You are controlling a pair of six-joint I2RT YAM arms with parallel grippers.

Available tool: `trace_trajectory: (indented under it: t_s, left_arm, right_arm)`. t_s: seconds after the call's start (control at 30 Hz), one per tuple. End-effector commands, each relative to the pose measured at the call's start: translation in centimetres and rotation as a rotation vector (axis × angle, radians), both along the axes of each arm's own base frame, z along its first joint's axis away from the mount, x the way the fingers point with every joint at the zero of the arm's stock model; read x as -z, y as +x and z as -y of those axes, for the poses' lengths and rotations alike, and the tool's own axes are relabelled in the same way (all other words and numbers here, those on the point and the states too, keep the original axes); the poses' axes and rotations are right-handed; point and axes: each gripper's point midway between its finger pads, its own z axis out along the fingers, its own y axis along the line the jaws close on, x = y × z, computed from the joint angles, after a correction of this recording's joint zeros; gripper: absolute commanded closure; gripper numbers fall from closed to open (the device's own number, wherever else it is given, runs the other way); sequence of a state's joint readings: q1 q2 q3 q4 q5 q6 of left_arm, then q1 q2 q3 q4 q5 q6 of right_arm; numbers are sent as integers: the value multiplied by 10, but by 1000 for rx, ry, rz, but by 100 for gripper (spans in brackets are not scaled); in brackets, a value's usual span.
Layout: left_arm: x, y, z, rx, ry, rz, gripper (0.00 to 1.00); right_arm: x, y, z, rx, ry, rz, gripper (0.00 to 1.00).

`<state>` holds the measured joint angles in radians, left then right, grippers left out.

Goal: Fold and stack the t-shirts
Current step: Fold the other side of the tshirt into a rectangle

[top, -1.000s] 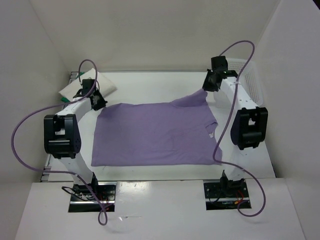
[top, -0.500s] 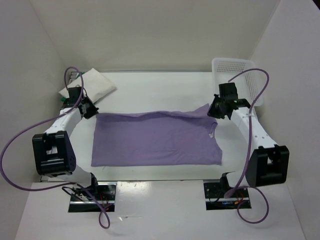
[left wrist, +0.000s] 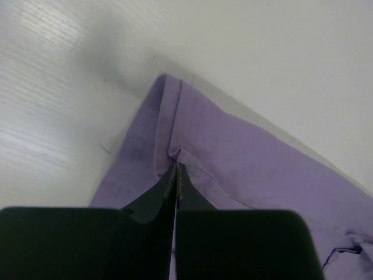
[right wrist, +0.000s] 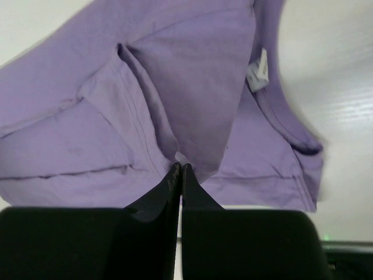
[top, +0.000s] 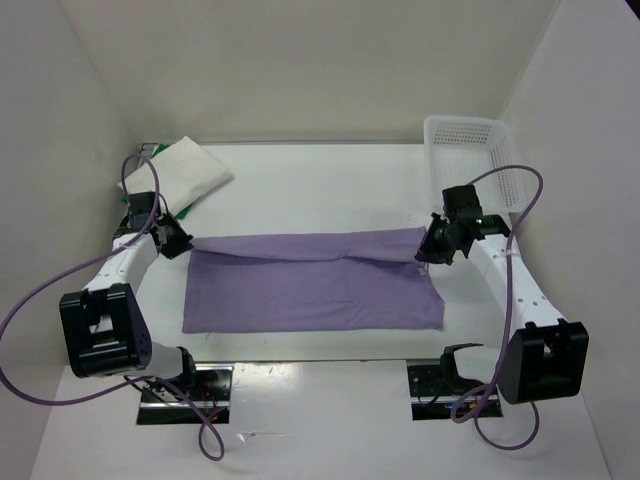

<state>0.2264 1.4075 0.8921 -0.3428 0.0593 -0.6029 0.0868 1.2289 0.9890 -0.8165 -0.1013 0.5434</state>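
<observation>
The lavender t-shirt (top: 315, 285) lies in the middle of the table (top: 320, 190), spread wide from left to right. Its far part is turned over toward the near side, so a fold line runs across it.

The left gripper (top: 178, 243) is at the far left corner of this shirt. In the left wrist view its two fingers (left wrist: 166, 192) are pressed together and they pinch a hemmed corner of the purple cloth, which rises a little at the tips.

The right gripper (top: 428, 250) is at the far right corner, near the collar. In the right wrist view its fingers (right wrist: 192, 195) are also together, and they clamp an edge of the cloth where several layers meet. A small white label (right wrist: 256, 73) shows on the shirt just beside the neck opening.

A white t-shirt (top: 185, 170) rests folded at the far left corner of the table, well apart from the purple one. A white lattice basket (top: 470, 135) stands at the far right corner.
</observation>
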Motion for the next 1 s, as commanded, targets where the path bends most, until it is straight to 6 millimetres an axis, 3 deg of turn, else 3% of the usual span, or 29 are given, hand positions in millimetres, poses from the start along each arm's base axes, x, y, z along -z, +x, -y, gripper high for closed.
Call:
trace_trajectory:
  t_s: [0.0,0.17,0.27,0.33,0.4,0.5,0.57,0.63,0.73,0.77,0.8,0.83,0.97]
  left_arm:
    - [-6,-10,-4,-4,-8,7,100]
    - [-13,-6,-8,-22,-11,20,100]
    - [-6,-6,-8,-22,-19,-10,100]
    - [10,-17,-11,-41,-6,-65,100]
    - [12,-23,-14,-56,13,-81,100]
    - [2,-31,-22,-103,58,-71,87]
    - [-1,-35,-26,-156,66,-66,72]
    - [-11,-35,-28,-176,72,-33,70]
    - [-29,-17,-23,-156,38,32,74]
    - [-30,-11,-13,-106,-7,52,74]
    - [-26,-5,-2,-68,-33,53,74]
    - [-26,2,5,-39,-47,74,74]
    - [-24,12,37,58,-47,88,76]
  right_arm:
    - [-7,-29,7,25,-15,-57,99]
    - [-7,-42,25,62,-93,-89,99]
    - [-10,-40,27,68,-103,-79,99]
    - [-11,-42,30,84,-112,-78,99]
    - [-12,-48,32,88,-121,-90,94]
    - [-18,-51,33,92,-129,-85,79]
    - [-21,-51,31,91,-125,-85,77]
    - [-22,-48,31,82,-130,-84,77]
    - [-32,-30,12,12,-79,-40,78]
    - [-28,-27,1,-43,-74,-41,84]
    - [-28,-14,-6,-68,-60,-10,97]
    - [-17,-6,-12,-85,-52,-33,100]
    - [-7,37,-47,-114,37,61,100]
